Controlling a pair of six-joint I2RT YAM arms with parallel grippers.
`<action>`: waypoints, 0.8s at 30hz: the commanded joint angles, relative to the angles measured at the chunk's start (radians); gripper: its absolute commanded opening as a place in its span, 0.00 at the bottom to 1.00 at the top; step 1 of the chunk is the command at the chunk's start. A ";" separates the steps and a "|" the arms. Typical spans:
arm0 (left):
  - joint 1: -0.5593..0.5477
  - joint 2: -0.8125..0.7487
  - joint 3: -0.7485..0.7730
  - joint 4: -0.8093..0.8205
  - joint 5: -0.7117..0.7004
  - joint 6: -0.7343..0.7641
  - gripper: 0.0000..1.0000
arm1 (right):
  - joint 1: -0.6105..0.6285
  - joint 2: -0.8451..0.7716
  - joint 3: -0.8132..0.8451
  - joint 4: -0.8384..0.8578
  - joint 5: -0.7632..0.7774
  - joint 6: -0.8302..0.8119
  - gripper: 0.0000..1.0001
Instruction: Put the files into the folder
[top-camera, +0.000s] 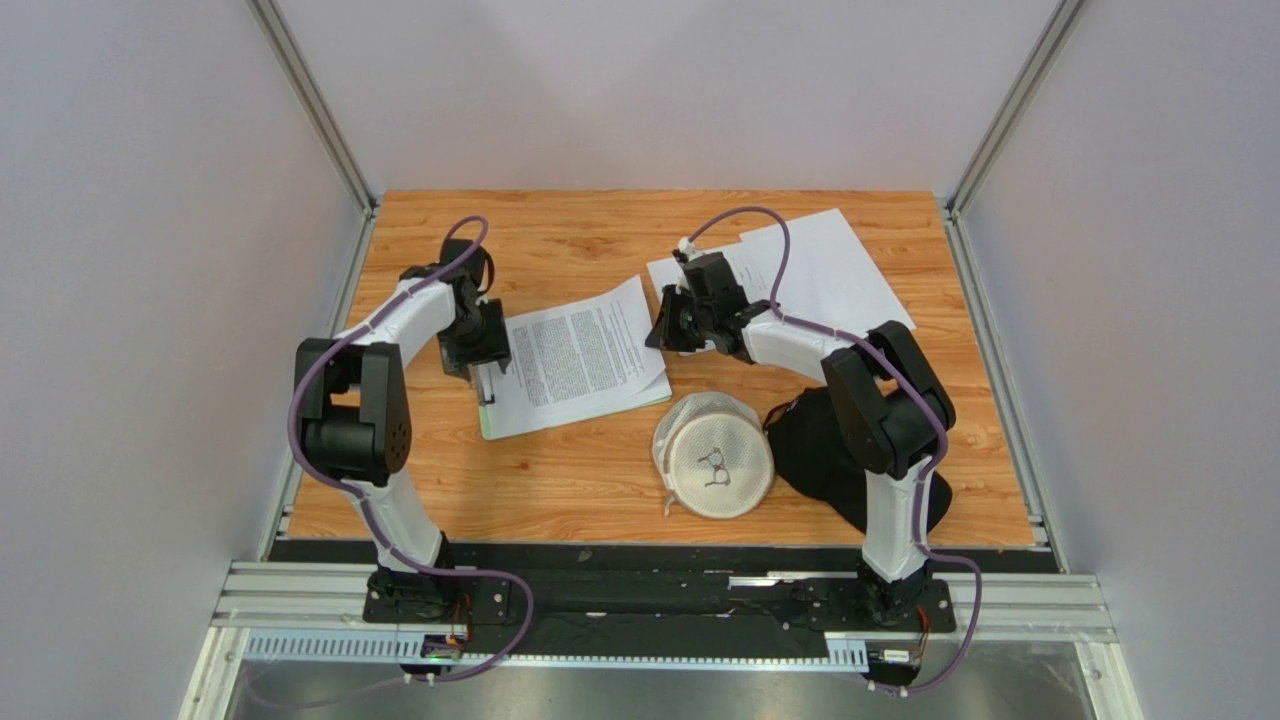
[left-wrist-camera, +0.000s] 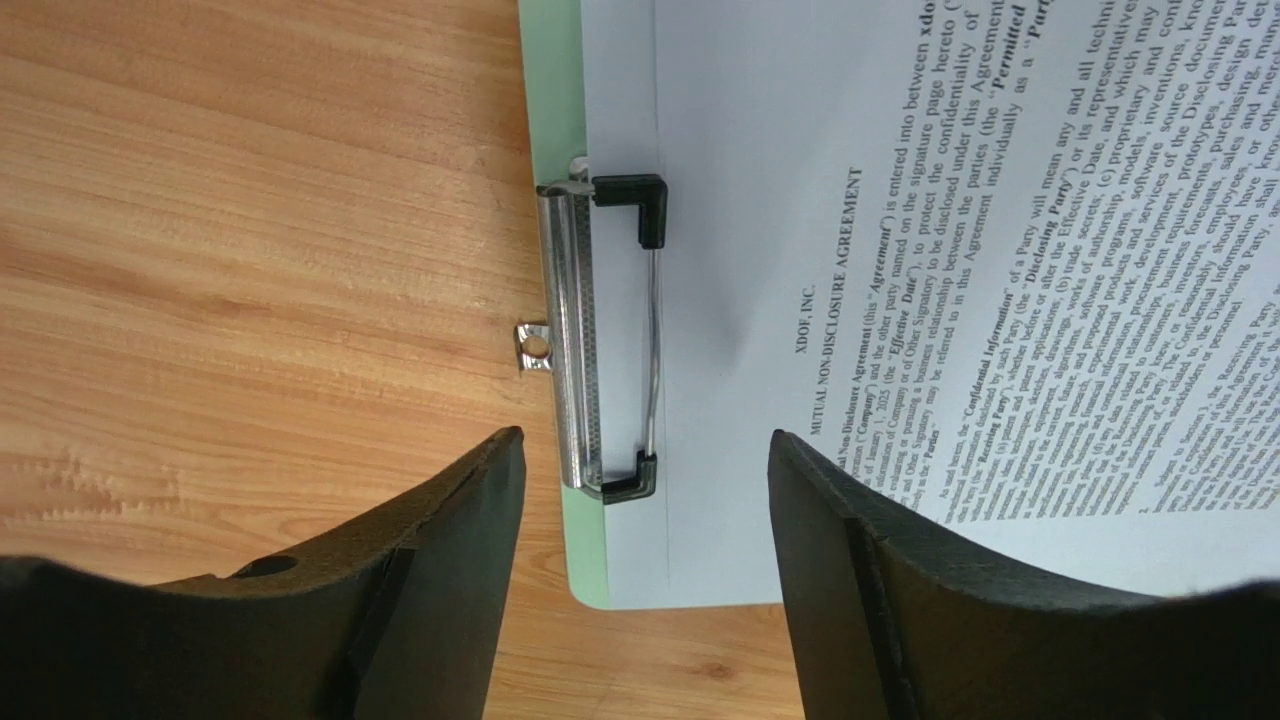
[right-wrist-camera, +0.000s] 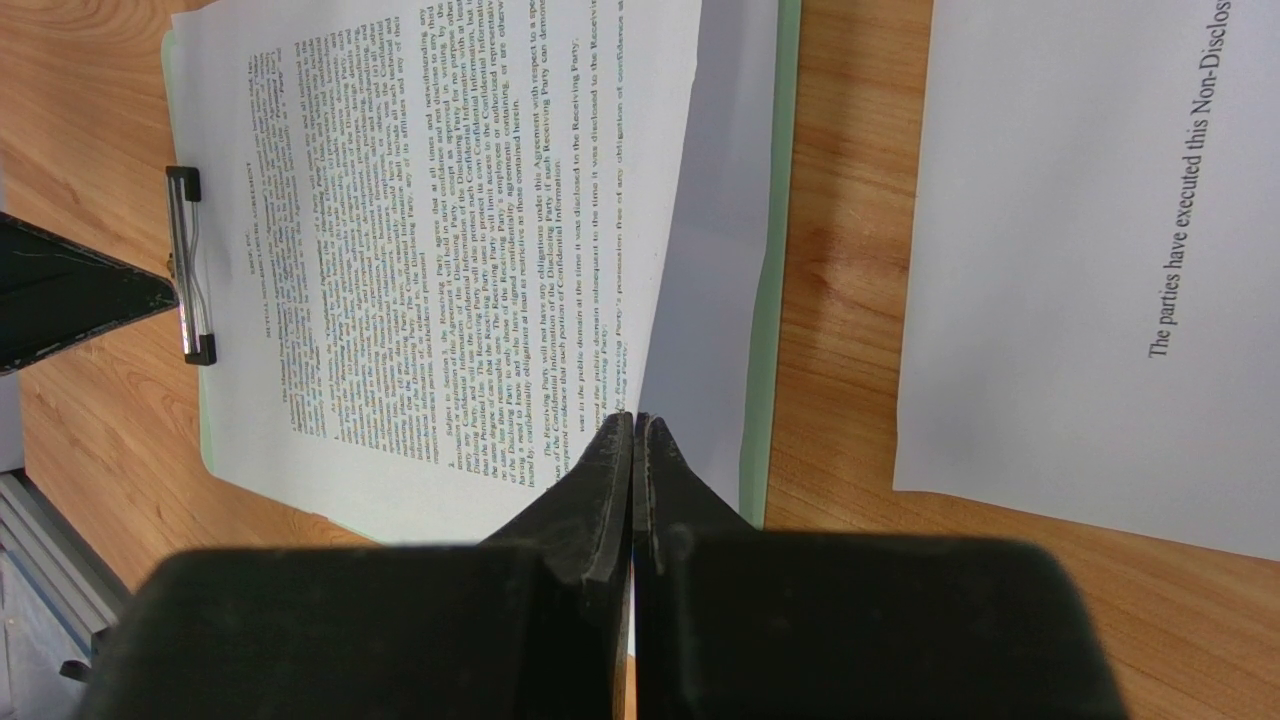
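Between the spread fingers of the left claw sits the folder's metal clip. The jaws stand apart, empty, one finger over bare bench outside the clip end and the other over paper. The clip's bar runs along the folder's short edge, crosswise to the gap between the fingers, and its wire arm lies flat on the top sheet.

At the opposite short edge, the right claw has its fingers pressed together, tips at the far edge of the printed sheet. Whether that edge is nipped between them or only touched, I cannot tell.

Between both claws lies the light-green folder, flat on the bench. Its long axis runs across from the left arm's side to the right arm's side, the clip end nearest the left arm. On it is the printed sheet, its head under the clip and skewed a little. A plainer sheet shows beneath it, squarer to the green edge.

One more of the files, a sheet with a single line of print, lies loose on the wood just beside the folder. It is on the side away from the clip and nearer the right arm. That gap is probably what the next move depends on: the right claw would carry the sheet over while the left claw works the clip.

Near the arm bases lie a white cap and a dark cloth item, apart from the papers.
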 joint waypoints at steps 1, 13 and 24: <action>0.053 0.015 0.036 -0.015 0.036 0.010 0.73 | 0.004 -0.043 0.011 0.027 -0.002 -0.012 0.00; 0.068 0.129 0.082 -0.050 0.062 0.039 0.64 | 0.004 -0.049 0.005 0.038 -0.010 -0.009 0.00; 0.065 0.153 0.061 -0.044 0.082 0.046 0.52 | 0.004 -0.046 0.005 0.042 -0.011 -0.006 0.00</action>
